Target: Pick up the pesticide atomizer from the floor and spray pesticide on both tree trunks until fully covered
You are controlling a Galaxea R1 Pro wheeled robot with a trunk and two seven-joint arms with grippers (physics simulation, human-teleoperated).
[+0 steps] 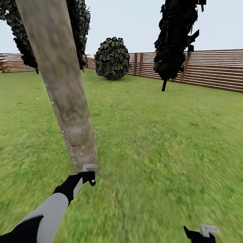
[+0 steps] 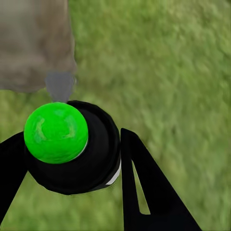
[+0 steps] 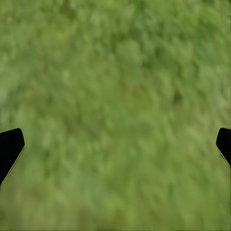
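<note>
A thick grey-beige tree trunk (image 1: 64, 91) leans across the left of the head view, with small pale specks on its lower part. My left gripper (image 1: 89, 175) is right at the trunk's base. In the left wrist view its two black fingers (image 2: 144, 183) are shut on the pesticide atomizer (image 2: 72, 149), a round black bottle seen from above, its top bright green here. The bottle's grey nozzle (image 2: 60, 86) points at the tree trunk (image 2: 33, 43) close by. My right gripper (image 1: 200, 233) hangs low at the right, open over bare grass (image 3: 115, 115).
Lawn (image 1: 162, 141) stretches all around. A slim dark cypress-like tree (image 1: 175, 37) and a round bush (image 1: 112, 58) stand far back, in front of the brown slat fence (image 1: 216, 69). Dark foliage (image 1: 20, 33) hangs at the upper left.
</note>
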